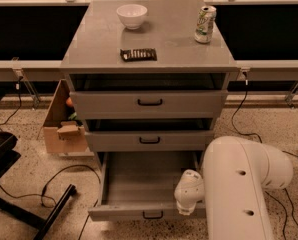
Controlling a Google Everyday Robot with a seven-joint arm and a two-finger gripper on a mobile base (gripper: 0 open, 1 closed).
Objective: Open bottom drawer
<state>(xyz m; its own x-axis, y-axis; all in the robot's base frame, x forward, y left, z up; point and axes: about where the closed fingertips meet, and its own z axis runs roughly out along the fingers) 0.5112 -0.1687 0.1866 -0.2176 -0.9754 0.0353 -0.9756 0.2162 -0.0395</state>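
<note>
The grey cabinet has three drawers. The bottom drawer (139, 211) is pulled far out, its empty inside showing, with a small black bar handle (153, 215) on its slim front panel. The middle drawer (149, 140) and top drawer (148, 103) are slightly ajar. My white arm (241, 186) fills the lower right. My gripper (187, 202) sits at the right end of the bottom drawer's front, to the right of the handle; only its white wrist end shows.
On the cabinet top are a white bowl (132, 16), a dark flat packet (138, 54) and a drink can (205, 24). A cardboard box (64, 126) stands left of the cabinet. Cables lie on the floor, and a black chair base (19, 204) is at lower left.
</note>
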